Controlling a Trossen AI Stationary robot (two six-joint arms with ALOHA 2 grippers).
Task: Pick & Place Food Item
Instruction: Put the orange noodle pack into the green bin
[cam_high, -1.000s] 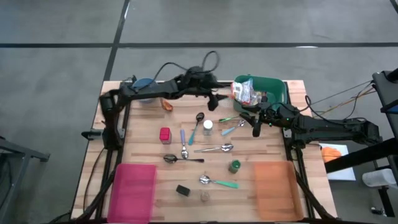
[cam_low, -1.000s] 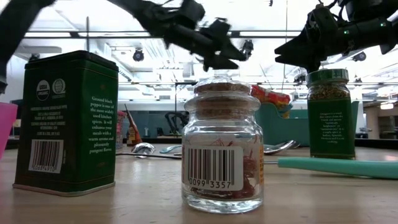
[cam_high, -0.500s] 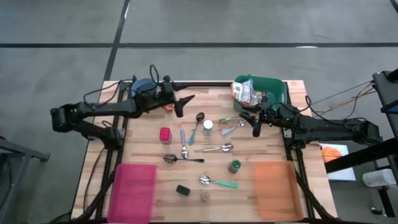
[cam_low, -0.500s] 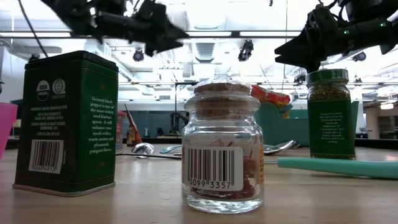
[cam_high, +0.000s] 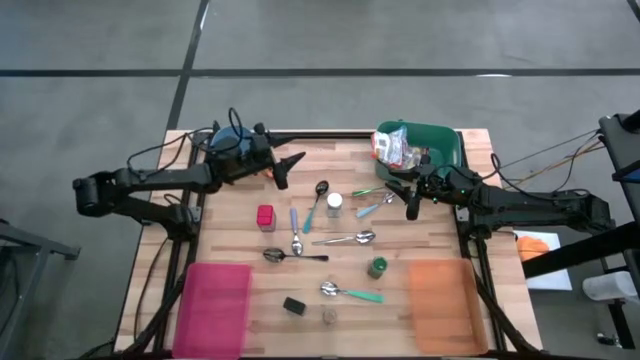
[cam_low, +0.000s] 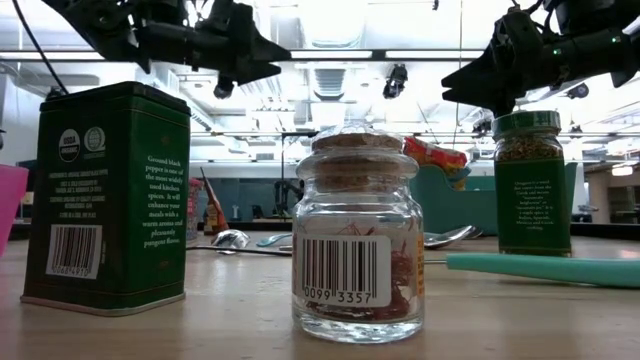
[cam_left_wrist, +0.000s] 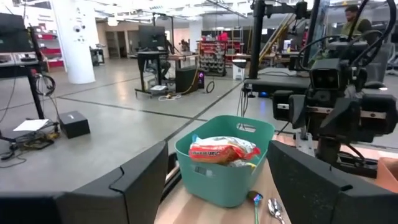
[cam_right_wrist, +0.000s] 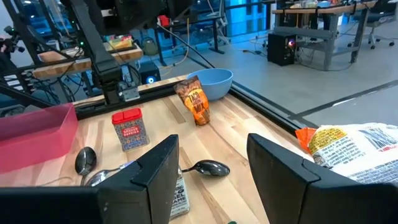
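A teal bin at the far right of the table holds crinkled snack bags, also visible in the left wrist view. An orange snack bag lies on the wood beside the blue bowl; the right wrist view shows it too. My left gripper hovers open and level just right of that bag, pointing at the bin, with nothing between its fingers. My right gripper hangs open in front of the bin, above the spoons, also holding nothing.
A red tin, several spoons, a small white jar and a green jar are scattered mid-table. A pink tray and an orange tray lie near the front edge, with a dark tin and a cork-topped jar between them.
My left gripper has drawn back from near the teal bin toward the table's left edge, staying above the table, and now points level. It stays open with nothing in it. No object on the table has moved.
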